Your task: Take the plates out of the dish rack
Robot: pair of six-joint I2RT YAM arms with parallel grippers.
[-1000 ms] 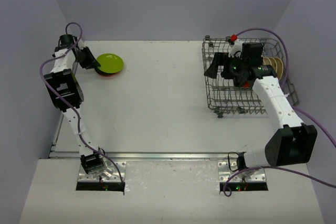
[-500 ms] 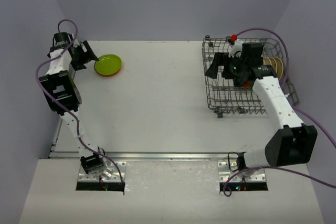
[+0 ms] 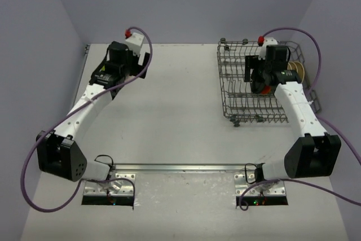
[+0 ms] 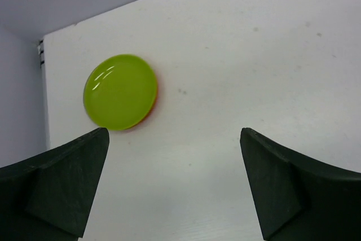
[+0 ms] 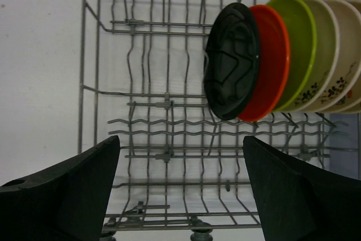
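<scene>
The grey wire dish rack (image 3: 240, 86) stands at the far right of the table. In the right wrist view several plates stand on edge in the rack (image 5: 146, 111): a black plate (image 5: 231, 60), an orange plate (image 5: 272, 55), a lime green plate (image 5: 298, 46) and beige flowered plates (image 5: 330, 55). My right gripper (image 5: 180, 184) is open and empty above the rack's bare tines, left of the plates; it also shows in the top view (image 3: 255, 77). My left gripper (image 4: 175, 179) is open and empty above the table. A lime green plate (image 4: 120, 91) lies flat on an orange plate (image 4: 155, 95) beyond its left finger.
The back wall and left wall meet close behind the stacked plates near the table's far left corner (image 4: 44, 46). The rack has round knob feet (image 5: 201, 235) at its edge. Purple cables (image 3: 316, 55) loop beside both arms. A metal rail (image 3: 180, 167) runs along the near edge.
</scene>
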